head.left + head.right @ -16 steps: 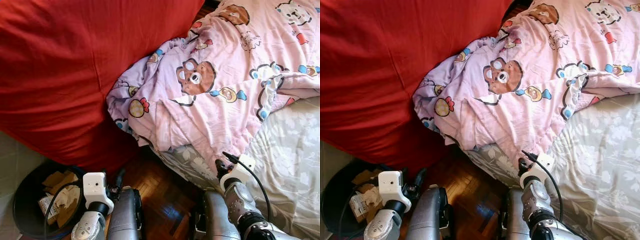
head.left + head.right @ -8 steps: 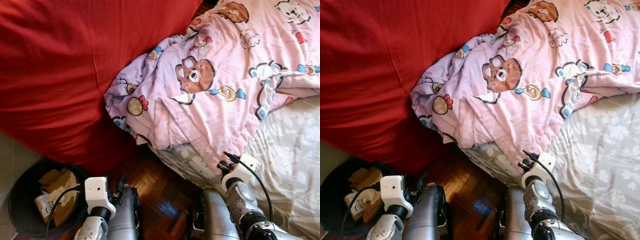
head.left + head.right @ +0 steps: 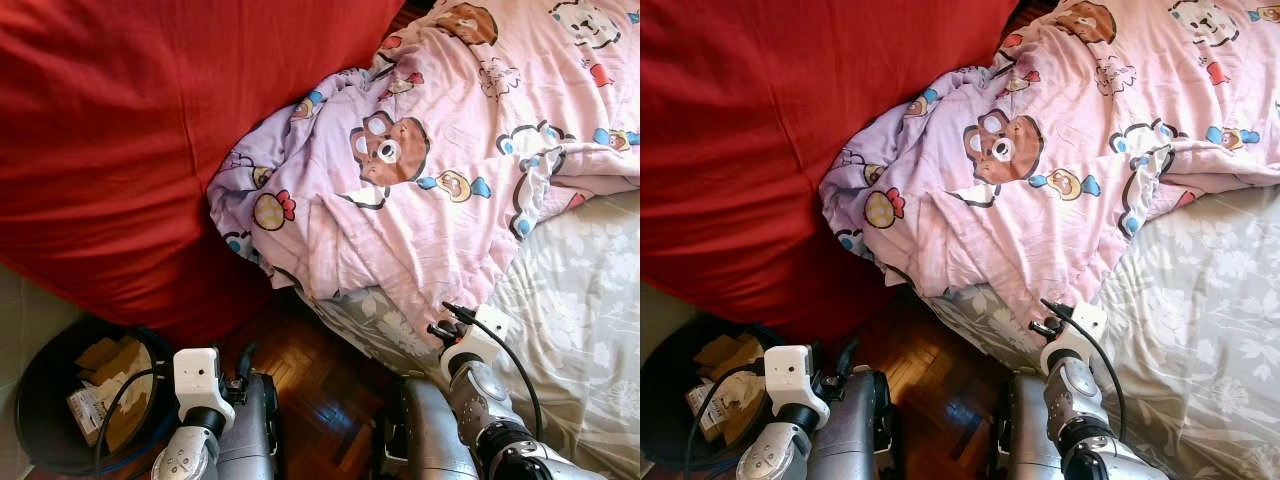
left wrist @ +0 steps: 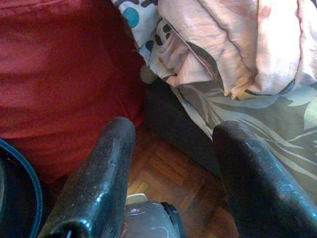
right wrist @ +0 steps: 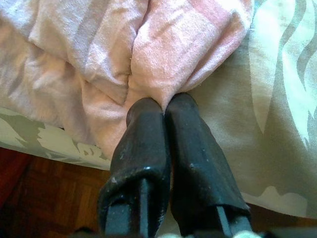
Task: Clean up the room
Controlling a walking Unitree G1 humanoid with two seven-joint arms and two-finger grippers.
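A pink cartoon-print blanket (image 3: 430,170) lies crumpled across the bed, and its lower edge hangs over the grey floral sheet (image 3: 580,300). My right gripper (image 5: 163,106) is at that hanging edge, with its black fingers (image 5: 143,144) pressed together and the pink cloth puckered at their tips. It shows in the left eye view as the right gripper (image 3: 440,330) by the bed's side. My left gripper (image 4: 173,144) is open and holds nothing. It hangs low over the wooden floor (image 3: 320,370) beside the red cushion.
A big red cushion (image 3: 130,130) covers the left side and touches the blanket. A black bin (image 3: 30,420) holding cardboard scraps (image 3: 110,370) stands at the lower left, close to my left arm. The dark bed base (image 4: 168,119) meets the parquet.
The view has shifted slightly. My right gripper stays at the blanket's edge, and both arms have barely moved.
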